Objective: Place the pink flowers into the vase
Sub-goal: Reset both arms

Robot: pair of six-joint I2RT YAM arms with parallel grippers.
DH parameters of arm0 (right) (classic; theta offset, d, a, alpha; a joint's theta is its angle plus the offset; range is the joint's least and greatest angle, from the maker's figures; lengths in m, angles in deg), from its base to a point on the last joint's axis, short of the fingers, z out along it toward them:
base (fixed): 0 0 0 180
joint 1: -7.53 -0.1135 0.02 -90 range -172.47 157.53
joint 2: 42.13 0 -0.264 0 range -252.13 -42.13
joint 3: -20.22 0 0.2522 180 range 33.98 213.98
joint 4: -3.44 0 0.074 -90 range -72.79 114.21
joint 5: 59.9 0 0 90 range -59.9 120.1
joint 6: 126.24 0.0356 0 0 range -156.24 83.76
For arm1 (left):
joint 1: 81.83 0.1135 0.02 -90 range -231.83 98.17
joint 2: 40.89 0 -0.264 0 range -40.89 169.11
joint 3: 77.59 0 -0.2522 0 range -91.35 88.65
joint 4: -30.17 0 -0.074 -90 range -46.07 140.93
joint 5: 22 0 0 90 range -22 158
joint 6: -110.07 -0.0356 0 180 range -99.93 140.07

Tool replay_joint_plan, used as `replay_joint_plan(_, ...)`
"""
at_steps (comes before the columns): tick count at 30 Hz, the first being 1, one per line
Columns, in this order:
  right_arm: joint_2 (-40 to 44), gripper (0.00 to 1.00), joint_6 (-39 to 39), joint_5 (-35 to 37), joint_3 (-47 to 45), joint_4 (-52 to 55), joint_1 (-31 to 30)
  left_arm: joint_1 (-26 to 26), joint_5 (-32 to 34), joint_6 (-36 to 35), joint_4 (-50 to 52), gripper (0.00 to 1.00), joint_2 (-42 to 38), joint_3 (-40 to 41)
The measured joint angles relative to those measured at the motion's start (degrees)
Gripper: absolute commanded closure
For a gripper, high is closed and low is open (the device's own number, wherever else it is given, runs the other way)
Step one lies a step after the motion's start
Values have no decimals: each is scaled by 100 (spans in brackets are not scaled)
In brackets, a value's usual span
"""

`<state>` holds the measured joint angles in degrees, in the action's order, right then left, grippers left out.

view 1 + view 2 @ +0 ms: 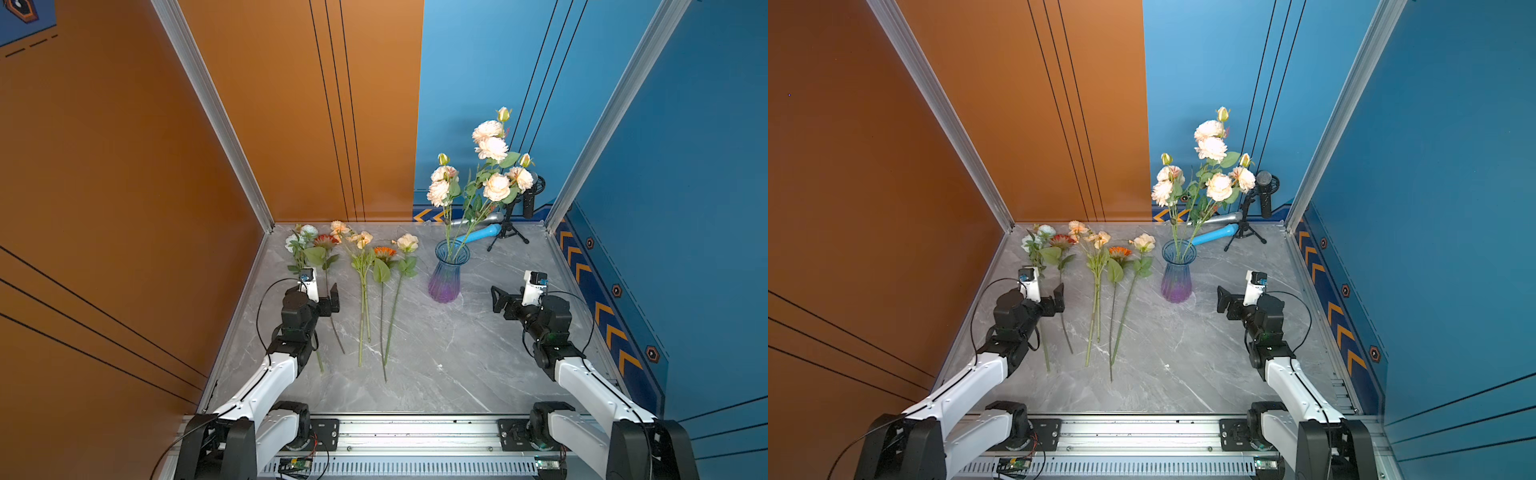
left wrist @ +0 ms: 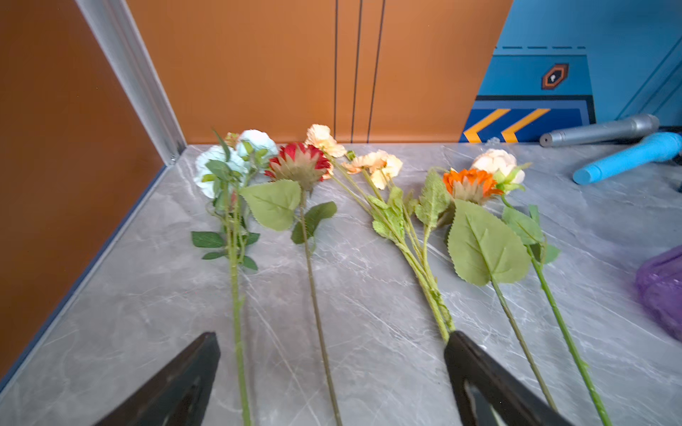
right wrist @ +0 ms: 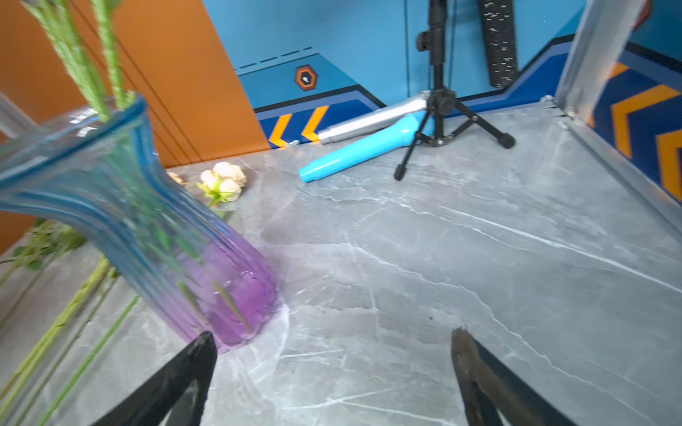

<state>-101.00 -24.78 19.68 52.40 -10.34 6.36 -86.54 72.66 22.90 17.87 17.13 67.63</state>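
Three pink flowers (image 1: 491, 147) stand in the vase (image 1: 448, 272) — cut ends down in the glass, blooms and buds up. Their long axes are near upright and fanned apart. The vase is upright on the grey marble table (image 1: 457, 365), blue rim up, purple base down. It sits ahead of the right gripper (image 1: 497, 298), toward the other arm's side, near but apart in both top views. The right arm rises from the front rail with the wrist bent, gripper low and about level, aimed at the back wall, its fingers (image 3: 192, 369) spread wide and empty. The left arm is bent alike; the left gripper (image 2: 332, 339) is low over the table, aimed at the back wall, fingers spread wide, gripping nothing. The stems of the white-bluish flower cluster (image 2: 236, 155) and red gerbera (image 2: 299, 162) run under the gap between them. Beyond the left fingers toward the vase lie a peach spray (image 2: 372, 166), orange gerbera (image 2: 470, 184) and cream rose (image 2: 496, 164) — all flat, heads to the back wall. Behind the vase are a blue microphone (image 1: 478, 235), a silver microphone (image 1: 482, 219) and a tripod stand (image 1: 508, 232).
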Motion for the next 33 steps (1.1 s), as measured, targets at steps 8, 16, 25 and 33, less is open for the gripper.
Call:
replay_joint_plan(8,-1270,2,-343,1143,-715,-1725,50,793,514,20,-413,2,-684,953)
replay_joint_plan(16,-2229,1,-463,1720,-769,-3359,59,990,640,11,-1167,2,-437,1519)
replay_joint_plan(25,-3154,0,-531,1823,-911,-4457,59,1008,382,-61,-1628,2,426,1344)
replay_joint_plan(33,-3075,0,-553,1810,-527,-4028,59,1008,-245,-278,-1709,2,1152,811)
